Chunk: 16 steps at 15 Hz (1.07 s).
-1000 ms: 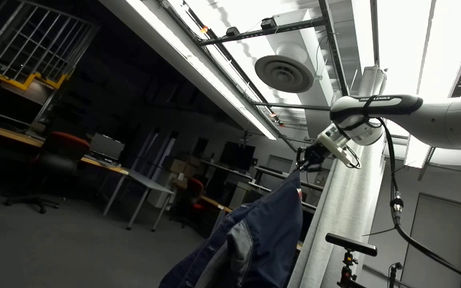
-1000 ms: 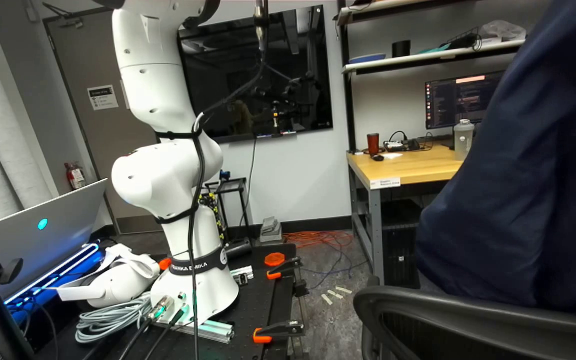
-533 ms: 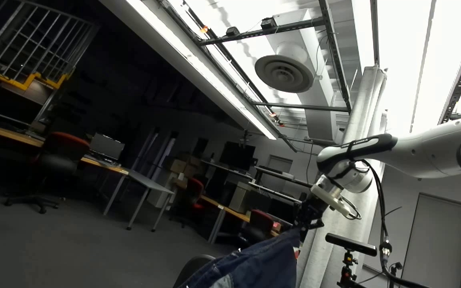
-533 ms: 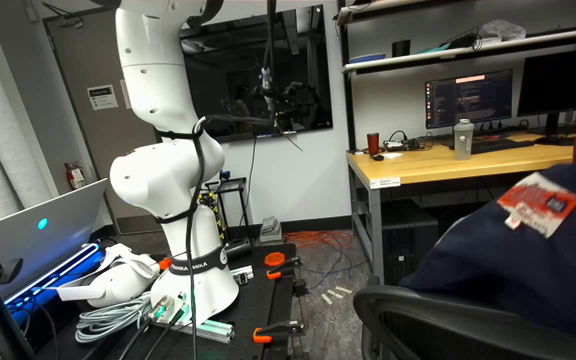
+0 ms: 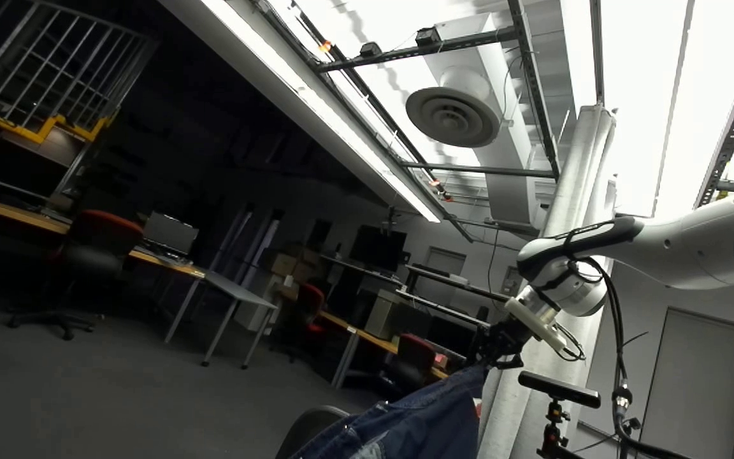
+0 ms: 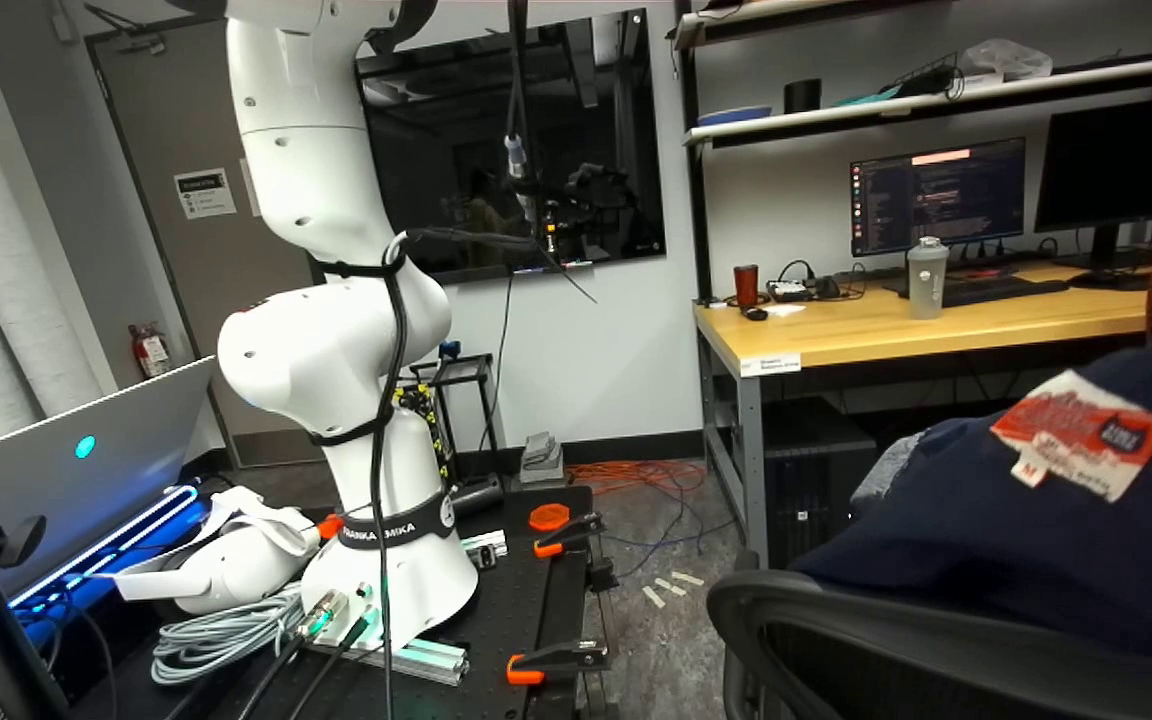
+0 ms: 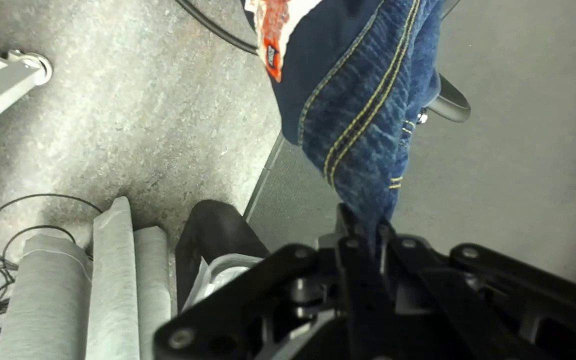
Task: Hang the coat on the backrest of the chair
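Observation:
The dark blue denim coat (image 5: pixel 431 417) hangs from my gripper (image 5: pixel 485 364) in an exterior view. In the wrist view, my gripper (image 7: pixel 369 225) is shut on a bunched denim end of the coat (image 7: pixel 363 105). In an exterior view, the coat (image 6: pixel 966 540) lies behind and above the black chair's backrest (image 6: pixel 766 590), with its red-and-white label (image 6: pixel 1081 432) showing. I cannot tell whether it touches the backrest. The chair (image 5: pixel 308 426) shows partly beside the coat. In the wrist view, a dark curved chair part (image 7: pixel 450 102) shows beside it. The coat's lower part is hidden.
A camera on a stand (image 5: pixel 558 390) stands near the arm. A thick pale column (image 5: pixel 548 319) rises behind the gripper. A wooden desk (image 6: pixel 886 335) with monitors stands behind the chair. The robot's black table (image 6: pixel 526 600) has orange clamps at its edge.
The arm has lowered, bringing the coat down; its label and the chair have come into view. In the last half second the gripper has shifted slightly toward the robot's base. It keeps its hold.

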Each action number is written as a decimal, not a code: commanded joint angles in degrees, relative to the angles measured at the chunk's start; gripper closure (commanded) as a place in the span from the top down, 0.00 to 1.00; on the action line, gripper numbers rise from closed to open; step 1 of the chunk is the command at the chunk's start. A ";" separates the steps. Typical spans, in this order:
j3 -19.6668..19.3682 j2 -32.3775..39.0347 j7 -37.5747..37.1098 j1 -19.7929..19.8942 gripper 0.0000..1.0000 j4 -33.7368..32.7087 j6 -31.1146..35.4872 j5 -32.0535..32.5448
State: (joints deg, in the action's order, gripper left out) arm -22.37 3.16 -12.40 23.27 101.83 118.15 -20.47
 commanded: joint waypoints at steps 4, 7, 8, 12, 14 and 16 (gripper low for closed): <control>0.29 -5.05 1.59 -0.55 0.02 -11.31 -3.33 -1.84; -0.82 -4.71 0.63 -0.15 0.02 -18.18 -5.62 -2.35; -1.52 -4.22 0.51 0.22 0.02 -20.68 -6.58 -2.76; -4.87 -1.03 0.59 2.41 0.02 -29.39 -9.92 -5.53; -6.17 0.92 0.61 3.63 0.02 -32.02 -10.18 -6.17; -6.63 2.89 0.68 4.80 0.02 -33.19 -9.83 -6.20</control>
State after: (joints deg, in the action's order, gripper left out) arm -27.74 0.84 -12.33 25.66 76.03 109.12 -24.23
